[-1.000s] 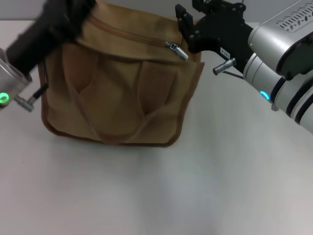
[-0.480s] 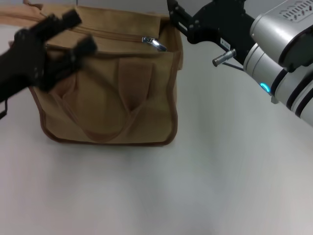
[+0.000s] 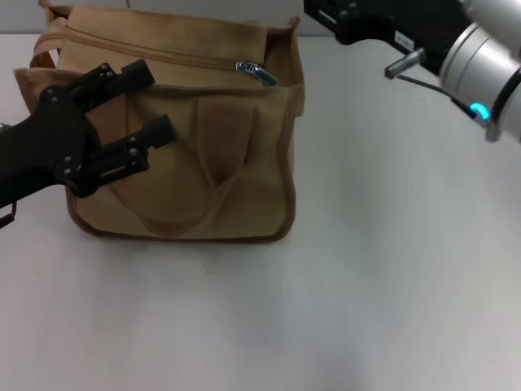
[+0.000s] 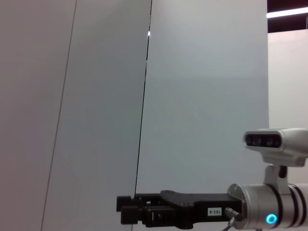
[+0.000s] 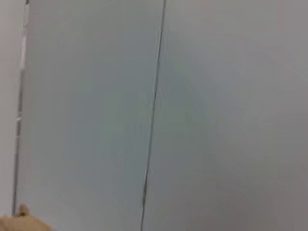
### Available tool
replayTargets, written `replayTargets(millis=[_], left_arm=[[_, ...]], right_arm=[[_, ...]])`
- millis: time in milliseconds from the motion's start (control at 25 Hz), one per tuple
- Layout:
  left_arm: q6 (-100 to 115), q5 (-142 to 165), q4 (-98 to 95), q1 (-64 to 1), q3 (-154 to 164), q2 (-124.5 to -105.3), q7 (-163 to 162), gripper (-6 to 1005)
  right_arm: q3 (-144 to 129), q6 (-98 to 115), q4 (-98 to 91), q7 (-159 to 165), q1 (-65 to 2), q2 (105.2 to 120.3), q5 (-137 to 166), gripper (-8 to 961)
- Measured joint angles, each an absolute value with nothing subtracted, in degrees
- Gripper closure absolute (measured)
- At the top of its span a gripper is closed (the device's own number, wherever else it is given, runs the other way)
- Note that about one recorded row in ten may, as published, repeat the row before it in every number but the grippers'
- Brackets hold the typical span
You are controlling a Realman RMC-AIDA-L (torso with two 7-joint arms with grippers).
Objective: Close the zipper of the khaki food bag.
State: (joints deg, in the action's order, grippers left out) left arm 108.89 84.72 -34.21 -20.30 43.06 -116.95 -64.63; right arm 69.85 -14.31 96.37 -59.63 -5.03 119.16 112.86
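Note:
The khaki food bag [image 3: 220,175] stands upright on the white table at the back left, its front pockets and one loop handle facing me. Its tan zipper [image 3: 155,55] runs across the top, with the silver slider [image 3: 254,71] near the right end. My left gripper [image 3: 159,98] is open and empty, hovering in front of the bag's left front face. My right gripper [image 3: 326,12] is above and to the right of the bag's top right corner, apart from the slider and cut off by the picture's top edge. The right gripper also shows side-on in the left wrist view [image 4: 126,215].
The white table [image 3: 366,269] spreads out in front and to the right of the bag. Both wrist views show mostly a grey panelled wall [image 5: 192,96]. A scrap of khaki fabric [image 5: 19,224] shows at the right wrist view's edge.
The bag dropped back upright and the slider ended up further left. My left gripper came off the bag's top to its front. My right gripper pulled up and to the right, away from the slider.

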Motion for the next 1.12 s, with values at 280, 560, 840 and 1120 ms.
replayTargets(millis=[280, 560, 840, 1120], left_arm=[[109.23, 84.79, -34.31, -20.5, 43.29, -117.13, -64.68, 241], [109.36, 86.49, -34.72, -20.67, 43.92, -117.02, -65.26, 241], [110.0, 89.98, -34.93, -20.87, 44.07, -116.65, -65.28, 241], [111.27, 91.04, -36.11, -20.91, 44.12, -116.63, -65.57, 241]], right_arm=[[81.16, -37.3, 96.84, -67.84, -7.42, 119.25, 102.23, 316], [85.48, -53.34, 100.55, -63.68, -9.81, 119.25, 112.34, 316], [95.27, -66.14, 98.54, -67.76, -9.21, 119.24, 104.48, 316], [111.05, -84.42, 92.46, -68.25, -12.76, 119.15, 95.98, 316]])
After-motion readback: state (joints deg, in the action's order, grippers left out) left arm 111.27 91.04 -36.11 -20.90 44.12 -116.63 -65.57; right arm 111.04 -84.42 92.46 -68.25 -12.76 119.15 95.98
